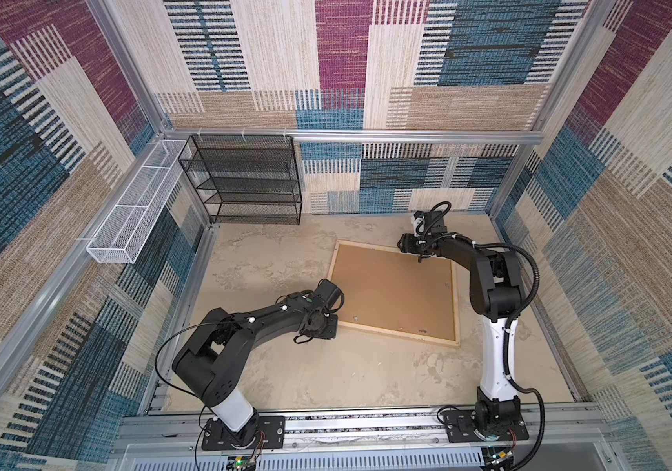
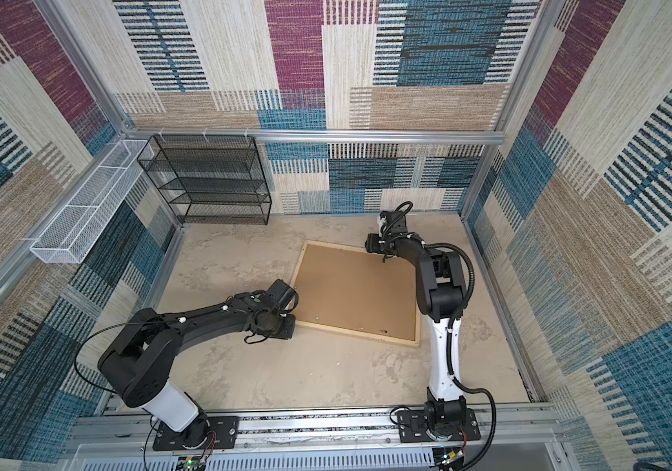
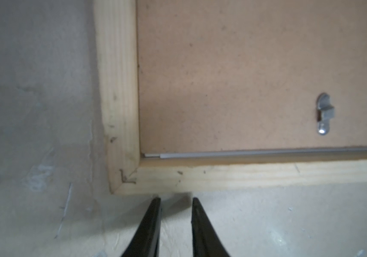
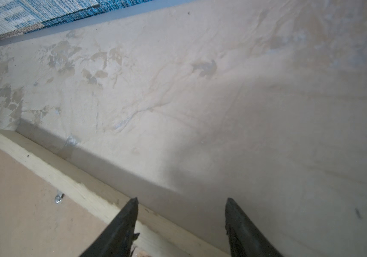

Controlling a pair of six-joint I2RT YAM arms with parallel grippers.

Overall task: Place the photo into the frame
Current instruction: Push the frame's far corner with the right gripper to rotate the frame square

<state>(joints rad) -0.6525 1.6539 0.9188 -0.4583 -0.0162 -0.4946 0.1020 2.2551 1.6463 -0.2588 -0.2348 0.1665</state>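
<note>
Frame (image 1: 397,334) lies face-down mid-table, brown backing (image 1: 395,285) seated in it; photo not in view, can't tell if it's underneath. L gripper (image 3: 175,200) hangs just off the near corner, jaws narrowly apart, empty. R gripper (image 4: 181,200) is over the far bar, jaws wide, empty. Best bet imo: pin one corner, then nudge gently w/o sliding the frame.

Frame (image 1: 397,333) flat on table (image 1: 285,367) — backing board (image 1: 395,291) inside; rack (image 1: 244,183) behind-left.
</note>
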